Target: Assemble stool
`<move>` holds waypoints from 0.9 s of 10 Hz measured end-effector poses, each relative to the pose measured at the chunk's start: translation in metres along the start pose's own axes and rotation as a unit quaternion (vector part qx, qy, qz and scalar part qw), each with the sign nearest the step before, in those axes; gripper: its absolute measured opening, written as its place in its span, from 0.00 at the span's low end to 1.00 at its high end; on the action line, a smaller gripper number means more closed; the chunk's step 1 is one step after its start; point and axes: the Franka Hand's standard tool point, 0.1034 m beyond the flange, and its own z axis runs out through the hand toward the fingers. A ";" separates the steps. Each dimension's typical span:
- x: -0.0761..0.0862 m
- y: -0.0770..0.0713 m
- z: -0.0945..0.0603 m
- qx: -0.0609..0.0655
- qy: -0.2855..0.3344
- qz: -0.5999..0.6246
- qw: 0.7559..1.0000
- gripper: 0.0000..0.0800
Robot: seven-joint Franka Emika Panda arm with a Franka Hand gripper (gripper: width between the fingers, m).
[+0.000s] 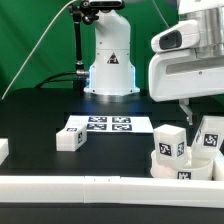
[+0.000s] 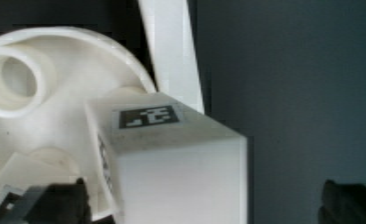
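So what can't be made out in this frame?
- Seat: exterior view, the rail hides its base.
- Jaws: wrist view, only dark tips at the picture's edge.
- Leg: wrist view, blurred; whether it is joined to the seat is unclear.
- White piece: exterior view, cut by the left edge.

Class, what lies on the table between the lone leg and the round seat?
Bare black table separates the lone leg and round seat in the exterior view; the marker board lies just behind.

robot lab, marker board [image 1: 98,125], grn curtain [image 1: 35,35]
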 end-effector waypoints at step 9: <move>0.003 0.005 0.003 -0.036 0.009 -0.351 0.936 0.81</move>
